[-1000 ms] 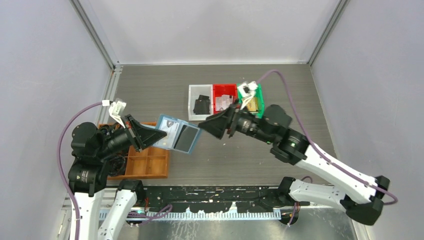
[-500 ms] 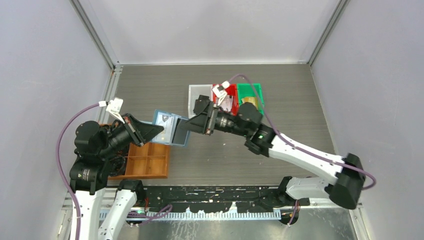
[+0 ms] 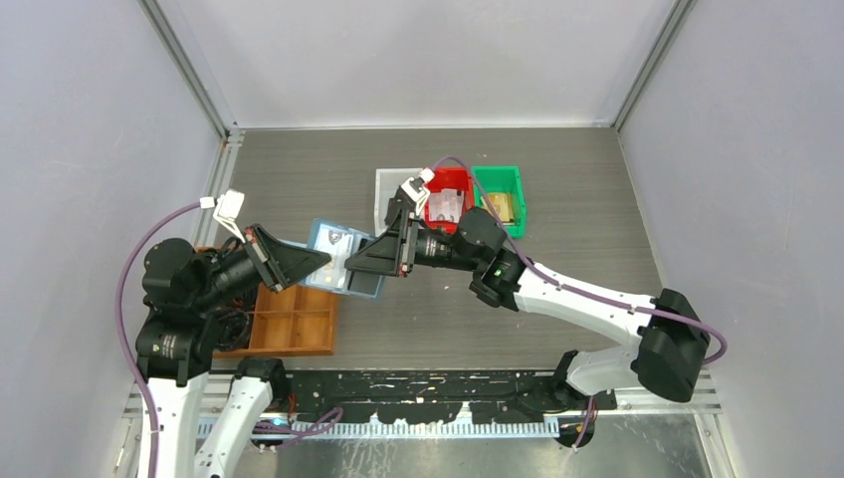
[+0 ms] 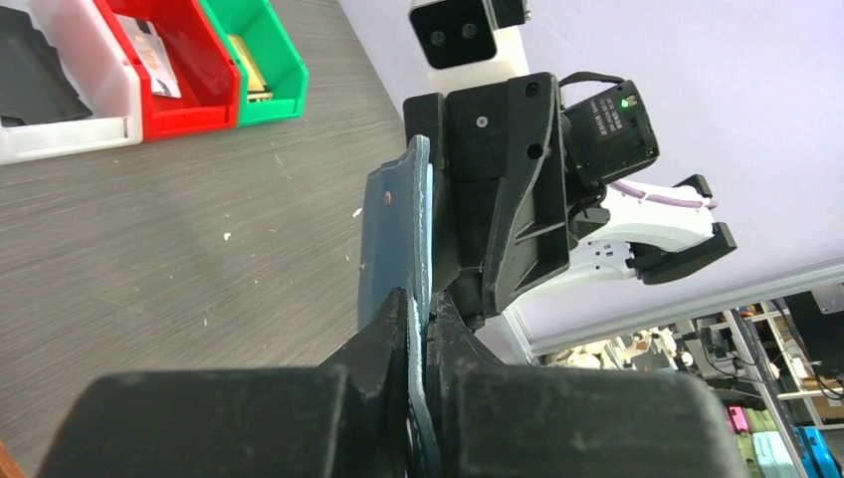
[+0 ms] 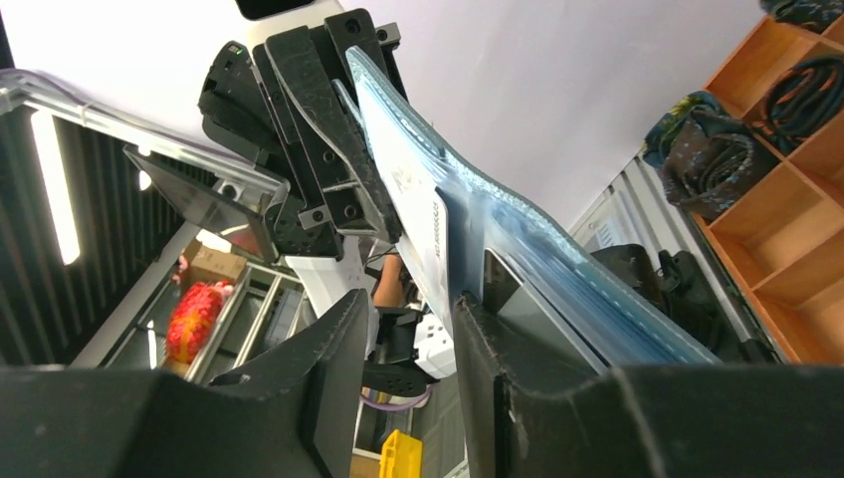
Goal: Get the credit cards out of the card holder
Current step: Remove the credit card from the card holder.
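Teal card holder (image 4: 393,229) pinched in left fingers (image 4: 383,334); print (image 5: 438,214) unreadable

Soft, even light from above is filling the overhead view, and the arms are throwing only faint shadows on the table (image 3: 577,259). In the left wrist view the left fingers (image 4: 383,344) are blurring into black. In the right wrist view a strip lamp (image 5: 55,189) is glaring at the left, the card holder (image 5: 518,249) is catching a pale sheen, and the right fingers (image 5: 328,368) are showing dark and soft.
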`<state>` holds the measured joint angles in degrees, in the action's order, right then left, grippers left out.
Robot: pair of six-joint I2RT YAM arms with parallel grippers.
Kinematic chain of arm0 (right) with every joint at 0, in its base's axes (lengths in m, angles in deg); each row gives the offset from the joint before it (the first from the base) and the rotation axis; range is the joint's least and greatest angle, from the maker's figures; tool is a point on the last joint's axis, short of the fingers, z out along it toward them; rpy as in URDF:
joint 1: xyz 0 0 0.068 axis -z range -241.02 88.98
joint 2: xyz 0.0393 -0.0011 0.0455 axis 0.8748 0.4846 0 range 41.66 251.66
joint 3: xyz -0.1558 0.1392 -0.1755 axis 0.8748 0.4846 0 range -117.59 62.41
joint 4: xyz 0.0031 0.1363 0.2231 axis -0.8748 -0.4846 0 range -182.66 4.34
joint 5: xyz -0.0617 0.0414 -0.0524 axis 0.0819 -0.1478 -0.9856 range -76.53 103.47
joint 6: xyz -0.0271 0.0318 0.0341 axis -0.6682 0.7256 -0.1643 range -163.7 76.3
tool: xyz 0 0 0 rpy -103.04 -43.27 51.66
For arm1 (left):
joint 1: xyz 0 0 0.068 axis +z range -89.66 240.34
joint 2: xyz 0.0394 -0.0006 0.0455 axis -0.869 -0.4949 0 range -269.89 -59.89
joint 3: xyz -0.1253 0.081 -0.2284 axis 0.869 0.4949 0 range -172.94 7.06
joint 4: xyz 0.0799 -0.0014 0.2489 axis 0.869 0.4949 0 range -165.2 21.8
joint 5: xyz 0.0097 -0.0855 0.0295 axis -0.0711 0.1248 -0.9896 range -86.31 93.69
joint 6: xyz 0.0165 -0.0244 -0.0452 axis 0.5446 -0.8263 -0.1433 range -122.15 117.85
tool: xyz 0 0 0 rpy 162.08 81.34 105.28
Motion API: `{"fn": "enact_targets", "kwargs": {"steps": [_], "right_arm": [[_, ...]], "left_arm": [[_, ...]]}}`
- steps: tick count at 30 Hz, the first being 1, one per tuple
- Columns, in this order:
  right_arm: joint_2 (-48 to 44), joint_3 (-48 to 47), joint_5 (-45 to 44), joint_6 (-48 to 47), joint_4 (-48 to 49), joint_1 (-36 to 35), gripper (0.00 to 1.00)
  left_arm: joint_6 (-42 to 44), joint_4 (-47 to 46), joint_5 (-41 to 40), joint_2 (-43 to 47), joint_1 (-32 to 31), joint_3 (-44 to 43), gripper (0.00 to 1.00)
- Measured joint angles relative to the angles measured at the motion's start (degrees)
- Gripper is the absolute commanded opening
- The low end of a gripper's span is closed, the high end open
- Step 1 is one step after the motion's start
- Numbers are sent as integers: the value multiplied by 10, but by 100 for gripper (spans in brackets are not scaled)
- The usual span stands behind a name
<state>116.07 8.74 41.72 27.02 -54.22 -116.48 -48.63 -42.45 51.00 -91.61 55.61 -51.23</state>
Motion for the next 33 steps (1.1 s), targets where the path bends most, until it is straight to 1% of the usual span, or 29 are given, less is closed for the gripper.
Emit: {"fn": "enact_targets", "kwargs": {"steps": [5, 8, 9, 10, 12, 15, 20, 24, 33], "right_arm": [[27, 0, 15, 22, 49, -5, 39], [35, 0, 20, 32, 75, -9, 33], [35, 0, 21, 34, 81, -10, 23], [36, 0, 24, 41, 102, -10, 17], [36, 8, 23, 48, 132, -10, 9], [36, 26, 21, 57, 160, -11, 2], [33, 45, 11, 56, 190, -12, 1], [20, 59, 3, 44, 194, -16, 1], [-20, 64, -4, -4, 143, -19, 1]], "left_arm": [[-14, -4, 5, -6, 0, -9, 0], [-21, -4, 8, -10, 2, -16, 0], [-24, -6, 9, -11, 2, -18, 0], [-29, -13, 14, -13, 3, -26, 0], [-33, -23, 19, -12, 3, -27, 0], [-39, -26, 26, -12, 2, -28, 0], [-42, -23, 37, -14, 2, -28, 2], [-44, -20, 53, -21, 2, -28, 4], [-59, -21, 77, -24, -1, -30, 6]]}}
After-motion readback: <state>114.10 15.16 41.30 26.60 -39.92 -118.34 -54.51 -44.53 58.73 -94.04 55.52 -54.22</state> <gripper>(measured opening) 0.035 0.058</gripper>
